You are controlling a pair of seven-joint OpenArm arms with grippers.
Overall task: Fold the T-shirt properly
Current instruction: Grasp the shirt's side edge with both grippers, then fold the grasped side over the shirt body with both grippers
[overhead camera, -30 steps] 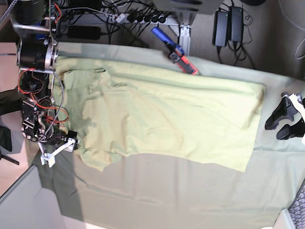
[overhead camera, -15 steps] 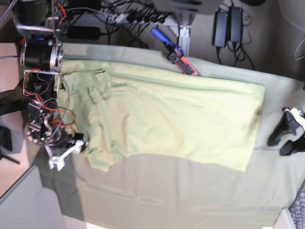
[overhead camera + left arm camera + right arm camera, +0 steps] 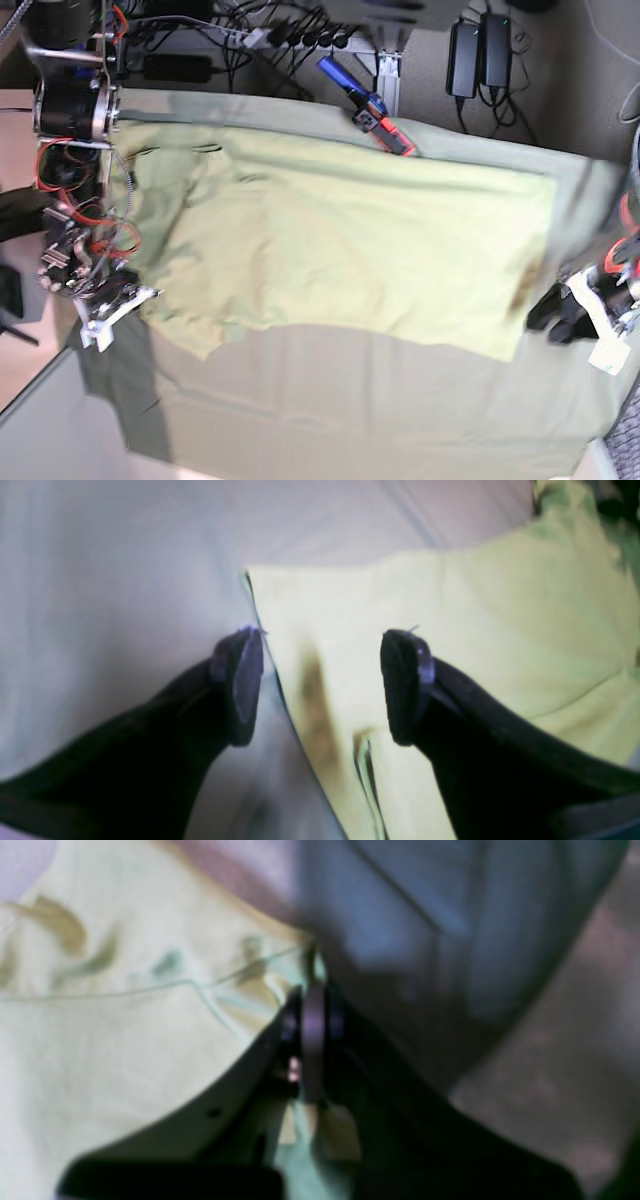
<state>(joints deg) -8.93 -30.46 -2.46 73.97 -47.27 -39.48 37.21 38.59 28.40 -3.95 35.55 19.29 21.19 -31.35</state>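
Note:
The light yellow-green T-shirt (image 3: 350,250) lies spread across the grey-green tablecloth (image 3: 380,400). My right gripper (image 3: 143,297), at the left in the base view, is at the shirt's left edge. In the right wrist view this gripper (image 3: 312,1032) is shut, pinching the edge of the T-shirt (image 3: 125,1040). My left gripper (image 3: 550,312) is at the shirt's lower right corner. In the left wrist view it (image 3: 322,680) is open, its fingers (image 3: 240,680) straddling the edge of the T-shirt (image 3: 475,620) just above the cloth. No white tag shows.
A blue and red tool (image 3: 375,115) lies at the table's back edge by the shirt. Power bricks (image 3: 478,55) and cables are on the floor behind. A dark garment (image 3: 15,215) hangs at the far left. The tablecloth's front strip lies below the shirt.
My right gripper has pulled the shirt's left edge outward to the left, smoothing its wrinkles. My left gripper has moved in from the right to the shirt's lower right corner.

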